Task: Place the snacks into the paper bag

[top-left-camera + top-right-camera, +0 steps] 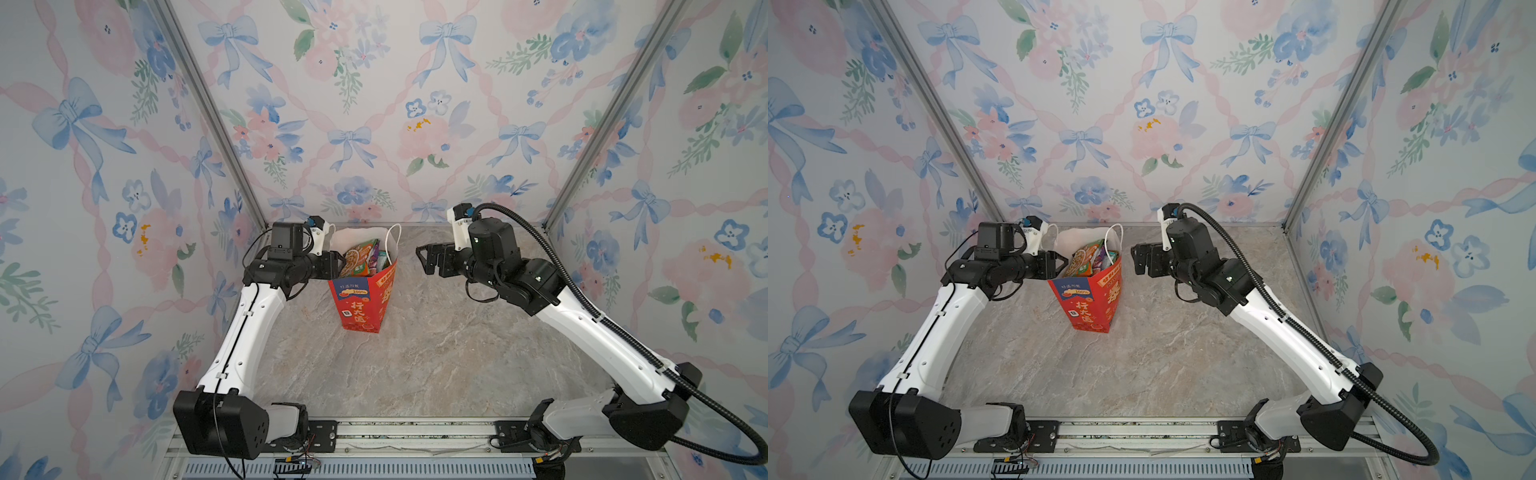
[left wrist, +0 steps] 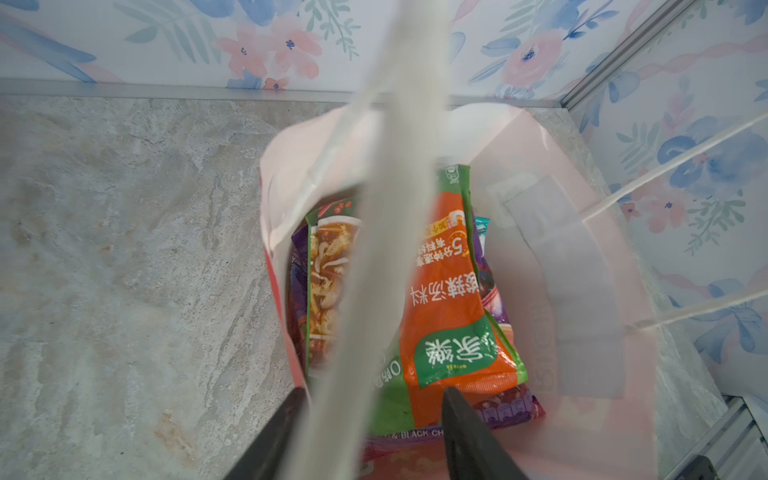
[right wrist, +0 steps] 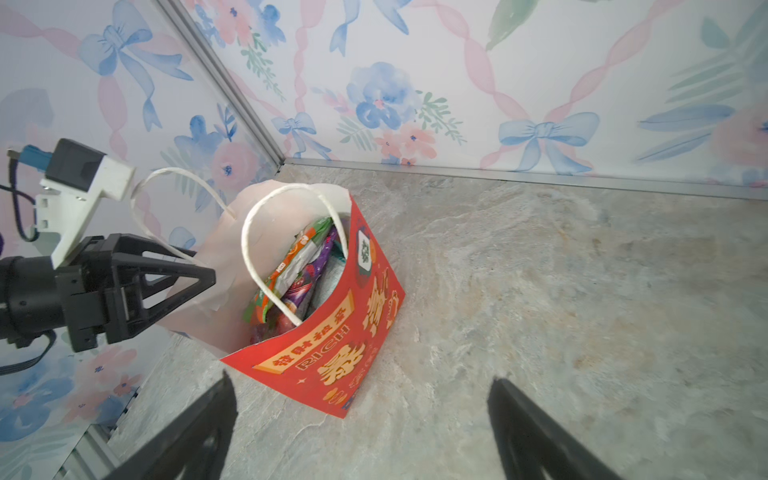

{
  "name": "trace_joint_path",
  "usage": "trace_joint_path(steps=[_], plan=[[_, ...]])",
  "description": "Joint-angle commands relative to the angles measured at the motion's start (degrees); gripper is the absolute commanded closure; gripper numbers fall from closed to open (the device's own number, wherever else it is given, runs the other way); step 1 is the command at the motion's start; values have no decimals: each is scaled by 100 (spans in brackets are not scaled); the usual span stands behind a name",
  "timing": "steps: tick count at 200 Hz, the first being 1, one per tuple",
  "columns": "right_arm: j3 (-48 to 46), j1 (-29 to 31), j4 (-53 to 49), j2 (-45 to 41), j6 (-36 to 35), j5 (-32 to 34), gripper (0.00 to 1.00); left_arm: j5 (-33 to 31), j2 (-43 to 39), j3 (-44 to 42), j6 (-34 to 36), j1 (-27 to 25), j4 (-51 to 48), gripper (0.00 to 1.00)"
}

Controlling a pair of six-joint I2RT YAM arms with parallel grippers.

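Snacks [image 1: 360, 261] sit inside the paper bag [image 1: 362, 309], an orange-green packet [image 2: 449, 299] uppermost with a purple packet [image 2: 509, 409] under it. The bag stands upright near the bench's [image 1: 415, 365] far edge, left of its middle. At its left rim the left jaws stand apart, a white cord handle [image 2: 374, 249] passing between them. The right jaws gape wide and empty, near the bag's right side, not touching.

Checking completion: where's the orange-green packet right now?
In the paper bag, left of centre toward the back in both top views. The orange-green packet sits on top of the purple packets, right beside the open left gripper.
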Motion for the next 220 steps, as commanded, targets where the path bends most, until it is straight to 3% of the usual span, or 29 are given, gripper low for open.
trace_joint_path(steps=[1, 11, 64, 100, 171, 199, 220], plan=[[-263, -237, 199, -379, 24, 210, 4, -107, -173, 203, -116, 44, 20, 11], [-382, -350, 200, -511, 34, 210, 3, -158, -196, 240, -155, 39, 16, 2], [-988, -920, 204, -1074, 13, 175, 4, -479, -536, 460, -347, 42, 215, 2], [-1399, -1232, 306, -1314, -44, 127, 3, -1070, -1288, 332, -466, 45, 786, 2], [-2613, -1669, 836, -1780, -573, 423, 3, -3576, -4195, -2760, -836, 46, 3818, 2], [-3674, -1810, 1618, -2162, -1087, 531, 4, -4072, -4346, -3564, -751, 53, 4066, 2], [-4422, -1825, 2218, -2385, -1379, 981, 4, -4280, -4159, -3924, -743, 81, 4305, 2]])
